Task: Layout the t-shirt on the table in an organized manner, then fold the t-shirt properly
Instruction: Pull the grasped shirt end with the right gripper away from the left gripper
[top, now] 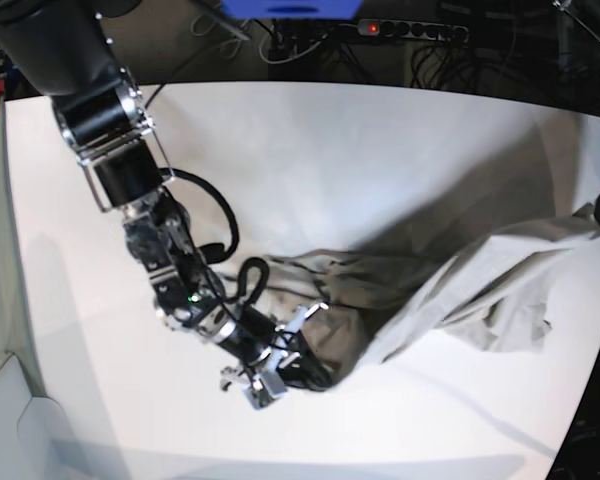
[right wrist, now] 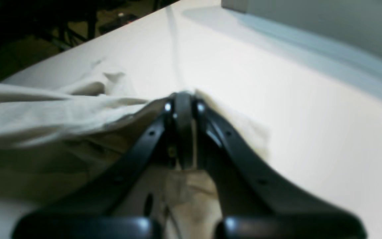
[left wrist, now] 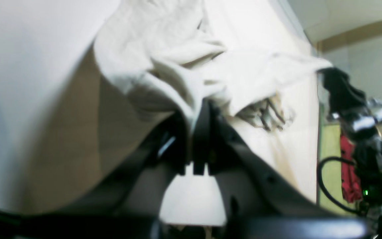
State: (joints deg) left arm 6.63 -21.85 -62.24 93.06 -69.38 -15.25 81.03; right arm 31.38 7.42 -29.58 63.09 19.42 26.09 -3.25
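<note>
Both jaws clamped tight on the shirt (top: 450, 290), no gap showing at either pair of tips. Right gripper (top: 298, 368) pinching a fold at the near end of the shirt, well above the table (top: 310, 150); wrist view shows cloth bunched around its closed tips (right wrist: 183, 99). Left gripper (left wrist: 200, 114) holding the opposite end raised off the table at the edge of the base view, cloth draped over and hanging from its tips. Shirt stretched between the two grips, rumpled and twisted, middle sagging onto the table, not yet flat.

Risks, judged from this pose: pulling the grips further apart with the cloth twisted likely to lock in a diagonal crease rather than spread it. Thin pinch at either end liable to slip under tension, dropping that end into a heap. Raised end close to the table edge, so a slip there could send cloth sliding off. Hard to tell which part of the shirt either gripper holds, so an uneven layout is possible.
</note>
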